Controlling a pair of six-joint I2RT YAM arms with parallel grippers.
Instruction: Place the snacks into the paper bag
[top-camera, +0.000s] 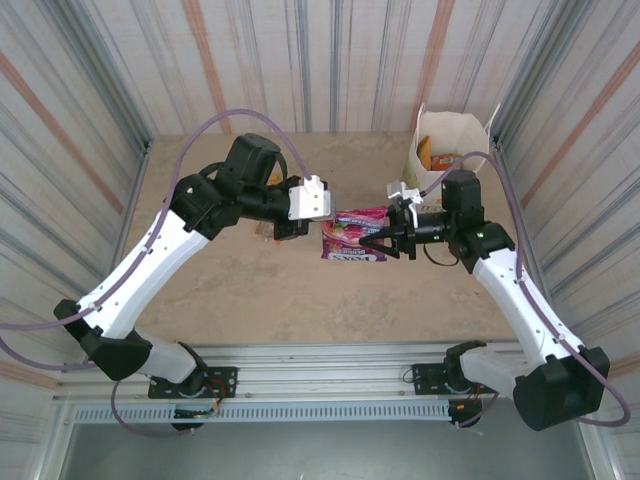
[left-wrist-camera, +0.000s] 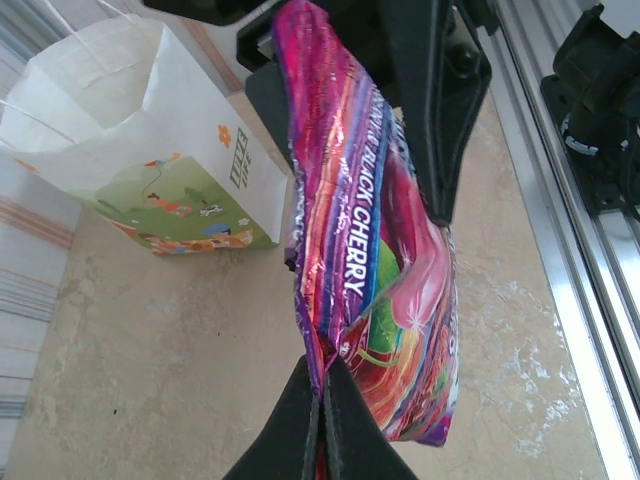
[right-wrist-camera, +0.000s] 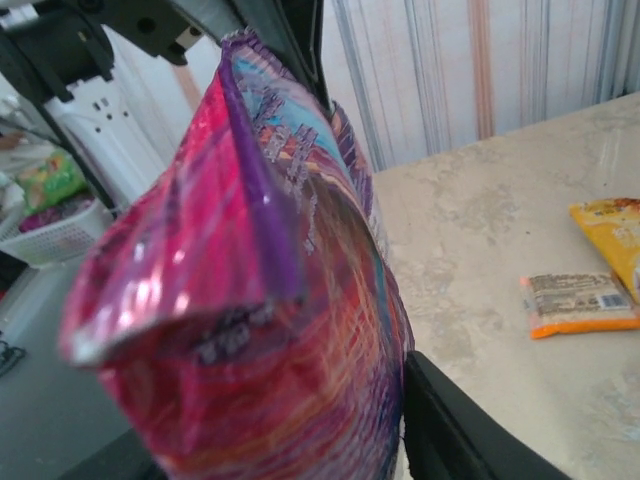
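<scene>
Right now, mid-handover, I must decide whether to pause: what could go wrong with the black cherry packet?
1. The left gripper pinches only the black cherry packet at its edge seam; releasing before the right gripper grips firmly could drop it.
2. The right gripper's fingers flank glossy, puffed film, which may slip.
3. The paper bag stands upright in the far corner; the packet could catch its rim and tip it.

Arms bent inward, nose to nose: left claw (top-camera: 328, 217) clamped on purple packet (top-camera: 356, 236), right claw (top-camera: 380, 243) straddling it.
</scene>
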